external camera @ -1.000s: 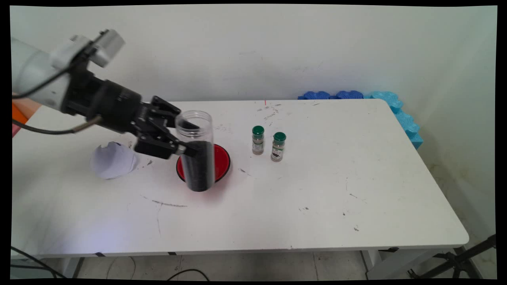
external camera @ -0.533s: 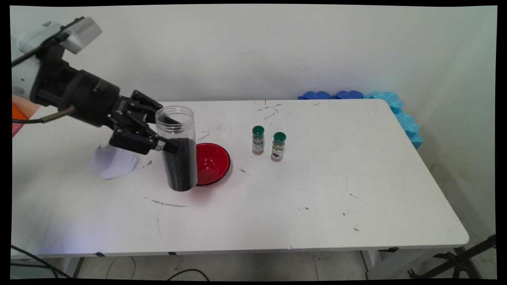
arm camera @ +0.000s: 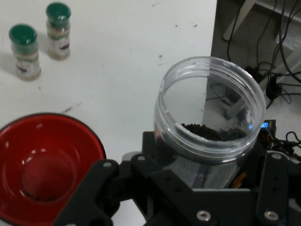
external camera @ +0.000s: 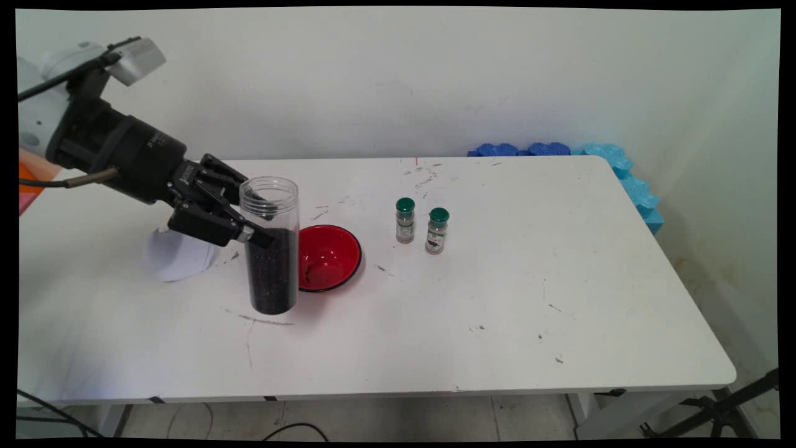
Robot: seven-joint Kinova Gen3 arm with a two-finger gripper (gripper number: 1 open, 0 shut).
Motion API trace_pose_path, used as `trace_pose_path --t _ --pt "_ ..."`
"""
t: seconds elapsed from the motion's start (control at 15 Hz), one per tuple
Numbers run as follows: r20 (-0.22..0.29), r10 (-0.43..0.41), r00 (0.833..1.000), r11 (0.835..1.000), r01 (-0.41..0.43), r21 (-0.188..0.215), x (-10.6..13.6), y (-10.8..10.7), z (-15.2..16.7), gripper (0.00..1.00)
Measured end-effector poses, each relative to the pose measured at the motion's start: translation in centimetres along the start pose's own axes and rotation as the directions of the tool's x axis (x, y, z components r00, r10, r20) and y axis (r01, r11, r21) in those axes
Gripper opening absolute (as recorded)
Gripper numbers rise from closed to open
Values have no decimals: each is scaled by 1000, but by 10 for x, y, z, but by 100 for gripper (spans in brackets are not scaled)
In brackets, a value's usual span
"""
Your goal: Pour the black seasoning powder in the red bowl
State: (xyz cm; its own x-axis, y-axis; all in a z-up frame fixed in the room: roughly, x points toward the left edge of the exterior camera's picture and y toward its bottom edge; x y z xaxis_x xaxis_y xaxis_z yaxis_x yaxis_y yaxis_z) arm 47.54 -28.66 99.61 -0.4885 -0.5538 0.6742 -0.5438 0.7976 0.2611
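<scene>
Main view: one white table (external camera: 435,323), one gripper (external camera: 252,221) clamped round one upright clear jar (external camera: 270,246) of dark grains, mouth open. To the jar's right stands one red bowl (external camera: 329,257); left, one white paper (external camera: 177,256); farther right, two green-capped bottles (external camera: 405,220), unobstructed.

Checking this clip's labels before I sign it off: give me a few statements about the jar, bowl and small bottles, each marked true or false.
1. The claw grips a clear jar partly filled with dark grains. True.
2. The jar has a lid on. False: its mouth is open.
3. The red bowl lies on the jar's right in the main view. True.
4. Two bottles with red caps stand by the bowl. False: the caps are green.
</scene>
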Motion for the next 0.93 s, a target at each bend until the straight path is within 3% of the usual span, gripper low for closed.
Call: trace_pose_path --t 0.27,0.47,0.73,0.93 --pt "24 -126 992 992 126 -2 -9 -10 9 0" --pt "25 -248 968 969 248 3 -16 -21 18 0" --pt "33 -382 924 924 382 8 -24 -35 31 0" --pt "52 -475 879 880 476 -3 -28 -41 41 0"
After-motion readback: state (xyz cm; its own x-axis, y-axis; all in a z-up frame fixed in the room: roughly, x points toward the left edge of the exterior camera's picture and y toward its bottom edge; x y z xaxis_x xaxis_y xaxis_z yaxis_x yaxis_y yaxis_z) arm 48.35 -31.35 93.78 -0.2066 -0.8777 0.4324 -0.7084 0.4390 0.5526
